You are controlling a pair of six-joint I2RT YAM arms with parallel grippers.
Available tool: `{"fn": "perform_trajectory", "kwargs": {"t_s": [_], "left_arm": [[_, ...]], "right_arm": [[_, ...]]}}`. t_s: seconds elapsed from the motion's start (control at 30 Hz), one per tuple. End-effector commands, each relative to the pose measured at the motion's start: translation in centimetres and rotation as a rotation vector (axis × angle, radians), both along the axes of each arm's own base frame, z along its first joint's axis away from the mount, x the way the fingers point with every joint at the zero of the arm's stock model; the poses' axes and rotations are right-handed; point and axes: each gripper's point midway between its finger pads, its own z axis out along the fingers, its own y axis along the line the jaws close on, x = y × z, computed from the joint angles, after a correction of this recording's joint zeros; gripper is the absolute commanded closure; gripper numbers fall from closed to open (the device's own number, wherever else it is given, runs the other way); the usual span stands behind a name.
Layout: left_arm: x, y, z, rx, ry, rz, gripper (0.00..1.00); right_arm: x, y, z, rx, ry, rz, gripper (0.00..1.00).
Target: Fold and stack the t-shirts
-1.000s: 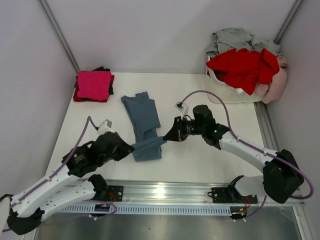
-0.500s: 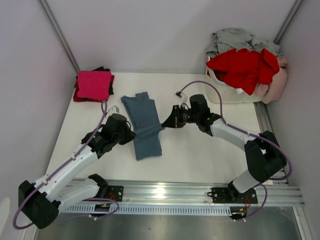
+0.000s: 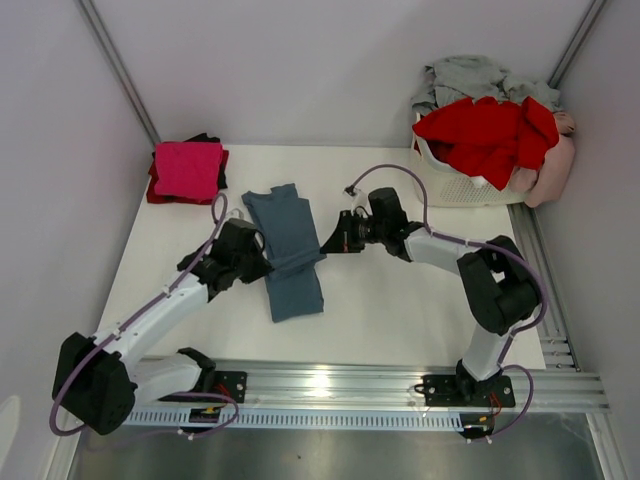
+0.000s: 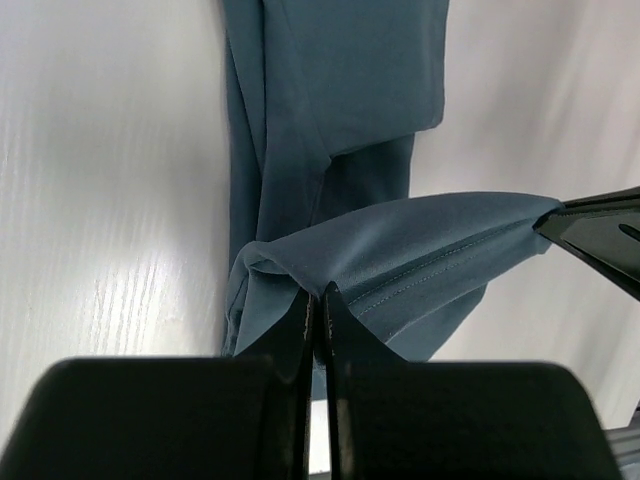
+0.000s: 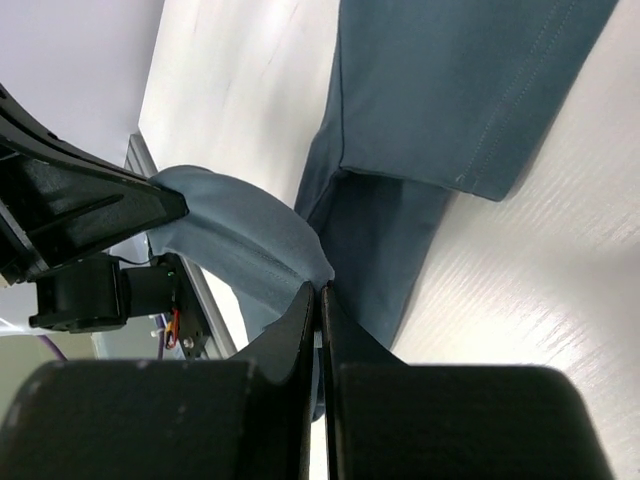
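A slate blue-grey t-shirt [image 3: 285, 240] lies as a long narrow strip in the middle of the table [image 3: 400, 300]. Its near hem is lifted and stretched between both grippers above the strip. My left gripper [image 3: 263, 262] is shut on the hem's left corner, and the left wrist view shows the blue-grey t-shirt [image 4: 400, 250] pinched at the left gripper [image 4: 318, 291]. My right gripper [image 3: 325, 243] is shut on the right corner, seen up close where the right gripper [image 5: 320, 289] grips the blue-grey t-shirt [image 5: 240, 235]. A folded magenta t-shirt [image 3: 187, 167] tops a small stack at the back left.
A white laundry basket [image 3: 455, 185] stands at the back right, heaped with a red t-shirt [image 3: 490, 135], a grey one [image 3: 470, 78] and a pale pink one [image 3: 555, 170]. The metal rail [image 3: 320, 385] with the arm bases runs along the near edge.
Both grippers have carried the shirt's near hem away from the table's front edge towards the back, over the rest of the strip. Both arms have stretched out further.
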Motion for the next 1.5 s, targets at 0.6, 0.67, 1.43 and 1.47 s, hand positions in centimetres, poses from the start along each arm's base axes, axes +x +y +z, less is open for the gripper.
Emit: {"fn": "perform_trajectory", "kwargs": {"t_s": [0.6, 0.67, 1.43, 1.47], "left_arm": [[4.4, 0.3, -4.6, 0.008, 0.122, -0.001, 1.00], [4.6, 0.4, -4.9, 0.008, 0.128, 0.003, 1.00], [7.1, -1.0, -4.2, -0.060, 0.142, -0.052, 0.97], [7.2, -1.1, -4.1, -0.064, 0.139, -0.055, 0.97]], "right_arm": [[5.1, 1.7, -2.5, -0.004, 0.003, -0.039, 1.00], [5.2, 1.9, -2.6, -0.006, 0.005, -0.037, 1.00], [7.9, 1.9, -4.3, -0.040, 0.027, -0.036, 1.00], [8.2, 2.0, -4.0, -0.035, 0.023, -0.037, 1.00]]}}
